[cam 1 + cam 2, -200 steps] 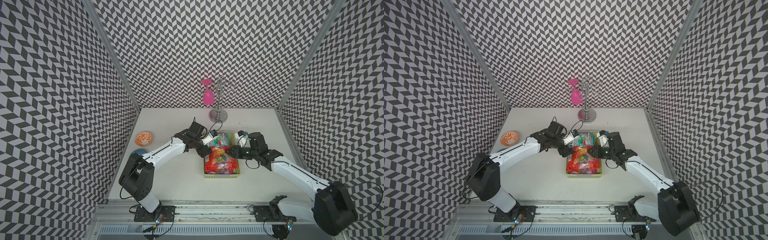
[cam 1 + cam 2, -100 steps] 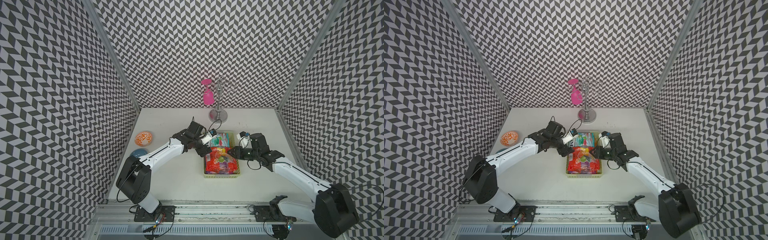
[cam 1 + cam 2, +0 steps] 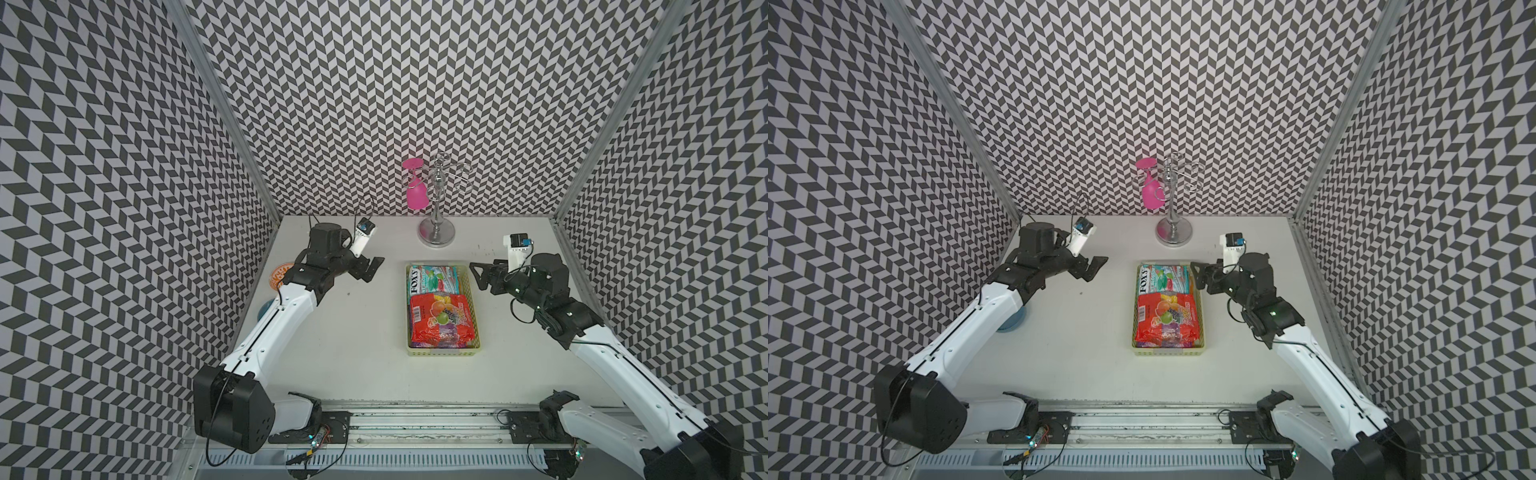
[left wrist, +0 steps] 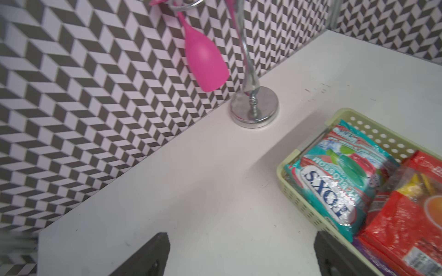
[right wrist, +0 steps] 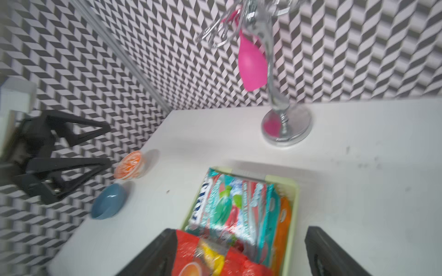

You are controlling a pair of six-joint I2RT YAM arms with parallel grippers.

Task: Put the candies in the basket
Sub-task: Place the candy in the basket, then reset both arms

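The basket (image 3: 442, 353) (image 3: 1167, 351) is a pale green perforated tray at the table's middle. The candies lie inside it: a teal FOX'S bag (image 3: 432, 278) (image 4: 334, 181) at the far end, a red fruit bag (image 3: 442, 316) (image 5: 191, 251) overlapping it, and an orange bag (image 5: 283, 222) edge-on along the right wall. My left gripper (image 3: 372, 269) (image 4: 239, 248) hangs open and empty over bare table left of the basket. My right gripper (image 3: 477, 276) (image 5: 239, 241) stands open and empty by the basket's far right corner.
A chrome stand (image 3: 436, 232) with a pink glass (image 3: 417, 195) hanging on it is at the back. An orange-patterned bowl (image 3: 282, 274) and a blue bowl (image 3: 1011, 322) sit by the left wall, partly under the left arm. Patterned walls close three sides.
Both grippers have drawn back from over the basket, the left one leftward and the right one rightward. The right jaws have spread wide. The bags lie still in the basket.
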